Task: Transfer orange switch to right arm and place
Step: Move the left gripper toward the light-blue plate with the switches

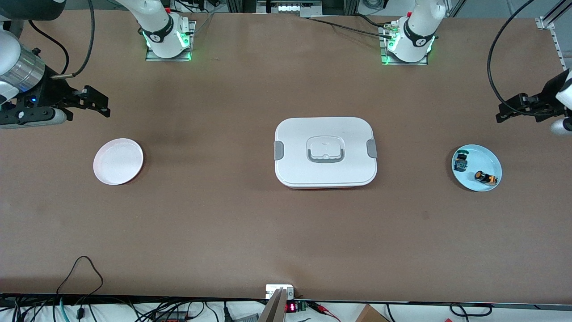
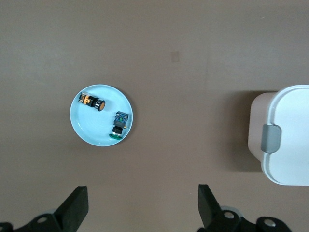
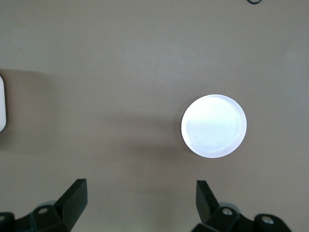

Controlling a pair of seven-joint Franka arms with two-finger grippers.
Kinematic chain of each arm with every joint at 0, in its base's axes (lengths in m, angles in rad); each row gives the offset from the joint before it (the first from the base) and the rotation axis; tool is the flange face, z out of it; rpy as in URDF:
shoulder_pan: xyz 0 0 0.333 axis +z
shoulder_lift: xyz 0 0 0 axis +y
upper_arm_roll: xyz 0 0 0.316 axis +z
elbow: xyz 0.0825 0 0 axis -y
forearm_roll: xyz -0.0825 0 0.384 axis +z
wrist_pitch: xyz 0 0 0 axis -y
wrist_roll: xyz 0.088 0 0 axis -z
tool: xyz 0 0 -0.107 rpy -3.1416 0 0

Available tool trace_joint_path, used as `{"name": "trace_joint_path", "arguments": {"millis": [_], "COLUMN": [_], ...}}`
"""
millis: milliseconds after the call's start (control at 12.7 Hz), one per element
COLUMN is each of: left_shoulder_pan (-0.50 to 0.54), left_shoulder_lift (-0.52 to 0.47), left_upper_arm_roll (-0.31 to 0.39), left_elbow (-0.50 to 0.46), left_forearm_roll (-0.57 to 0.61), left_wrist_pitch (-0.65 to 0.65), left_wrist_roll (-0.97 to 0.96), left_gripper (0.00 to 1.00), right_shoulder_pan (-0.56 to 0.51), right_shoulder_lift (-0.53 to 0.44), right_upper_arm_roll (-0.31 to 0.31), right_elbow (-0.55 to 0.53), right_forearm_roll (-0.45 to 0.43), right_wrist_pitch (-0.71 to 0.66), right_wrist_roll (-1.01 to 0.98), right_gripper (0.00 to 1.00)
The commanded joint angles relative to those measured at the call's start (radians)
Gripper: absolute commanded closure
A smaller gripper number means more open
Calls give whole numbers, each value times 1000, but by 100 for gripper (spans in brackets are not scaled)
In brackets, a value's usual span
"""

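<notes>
The orange switch (image 1: 486, 177) (image 2: 92, 102) lies on its side on a light blue plate (image 1: 480, 158) (image 2: 94, 130) at the left arm's end of the table. It is a stubby black part with an orange end. My left gripper (image 1: 499, 112) (image 2: 143, 193) hangs open over bare table beside that plate, with nothing between its fingers. At the right arm's end, my right gripper (image 1: 106, 106) (image 3: 141, 188) is also open and holds nothing, hovering over bare table beside a white plate (image 1: 118, 161) (image 3: 214, 125).
A small part with a green cap (image 1: 460, 161) (image 2: 119, 125) shares the blue plate with the switch. A white lidded box (image 1: 325, 152) (image 2: 289, 135) with grey clips sits mid-table between the two plates. Cables run along the table edge nearest the front camera.
</notes>
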Motion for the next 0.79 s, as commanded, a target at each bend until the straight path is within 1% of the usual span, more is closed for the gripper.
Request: {"name": "trace_joint_path", "arguments": {"millis": [0, 157, 314, 471, 550, 707], "left_shoulder_pan": [51, 79, 100, 128, 158, 181], "left_shoulder_lift": [64, 119, 174, 280, 311, 370], "left_upper_arm_roll": [-2, -2, -2, -2, -2, -4], "left_elbow": [37, 46, 57, 59, 59, 57], "left_forearm_roll": [3, -3, 7, -6, -9, -9], "left_wrist_pitch": [-7, 24, 121, 180, 237, 283], "left_wrist_roll": [22, 28, 161, 311, 339, 425], "left_gripper": [0, 0, 0, 0, 0, 0], "right_shoulder_pan": [40, 38, 38, 40, 40, 40], "right_shoulder_lift": [-20, -20, -24, -23, -23, -24], "right_upper_arm_roll": [0, -3, -3, -2, -3, -3], "right_elbow": [-15, -4, -2, 4, 7, 5], "right_forearm_roll": [-7, -7, -8, -8, -8, -8], "right_wrist_pitch": [8, -9, -23, -27, -27, -29], "right_wrist_roll": [8, -7, 2, 8, 7, 7], "right_gripper": [0, 0, 0, 0, 0, 0]}}
